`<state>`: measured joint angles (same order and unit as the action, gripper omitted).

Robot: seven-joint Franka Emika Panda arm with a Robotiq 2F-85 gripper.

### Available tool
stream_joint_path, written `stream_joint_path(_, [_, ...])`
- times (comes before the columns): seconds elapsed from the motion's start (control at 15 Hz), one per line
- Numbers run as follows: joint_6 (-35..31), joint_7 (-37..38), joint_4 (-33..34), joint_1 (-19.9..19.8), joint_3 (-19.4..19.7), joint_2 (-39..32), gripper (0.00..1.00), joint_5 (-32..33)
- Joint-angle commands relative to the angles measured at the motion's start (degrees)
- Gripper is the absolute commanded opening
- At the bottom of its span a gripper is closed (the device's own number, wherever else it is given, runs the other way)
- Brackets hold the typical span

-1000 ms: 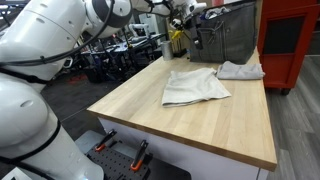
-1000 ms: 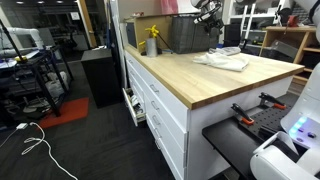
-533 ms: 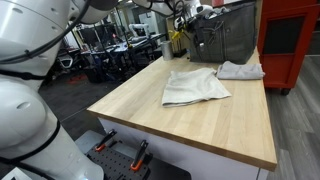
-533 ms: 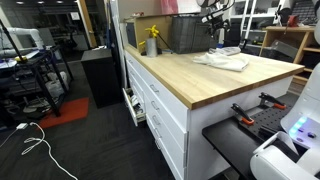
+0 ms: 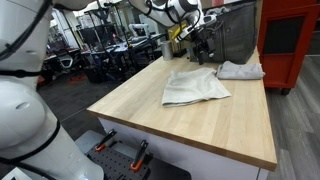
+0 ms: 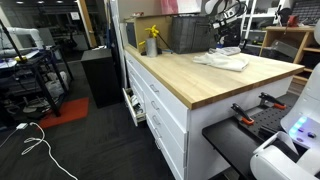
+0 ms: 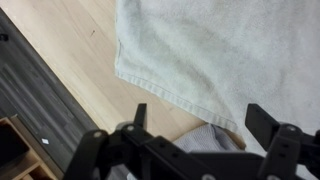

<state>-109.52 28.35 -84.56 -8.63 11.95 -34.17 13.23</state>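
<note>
the pale towel [image 5: 195, 87] lies spread flat on the wooden table [image 5: 200, 130], toward its far end. the gripper [image 5: 204, 48] hangs above the towel's far edge. its fingers [image 7: 140, 116] are spread wide and grasp nothing, with towel showing between them in the wrist view. a smaller crumpled cloth [image 5: 240, 70] sits just beside the towel at 2 o'clock. a grey fabric bin [image 5: 235, 30] stands at 12 o'clock behind both.

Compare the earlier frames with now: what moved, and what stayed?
The tool swung across and dipped lower, now hanging above the far edge of the spread towel; jaws open, nothing taken or released. The towel, the crumpled cloth beside it and the yellow flower stayed put.
</note>
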Motion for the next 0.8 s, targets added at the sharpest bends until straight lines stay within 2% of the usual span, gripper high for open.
stream_joint_path(0.0, [-6.35,-9.72,-13.86,-0.7,-0.63,9.93,1.0,-1.06])
stream_joint_path(0.13, [-8.08,-15.92,-19.46,-1.18,-1.04,14.05,1.0,-1.7])
stream_joint_path(0.27, [-5.81,-18.66,-25.26,-0.84,-0.51,18.73,1.0,-1.52])
stream_joint_path(0.33, [-5.27,-15.37,-16.76,-0.28,-0.09,11.61,1.0,-1.19])
stream_joint_path(0.53, [-5.29,-16.96,-22.78,-0.46,-0.21,16.49,1.0,-1.13])
stream_joint_path(0.73, [-5.94,-17.72,-23.66,-0.77,-0.53,17.8,1.0,-2.44])
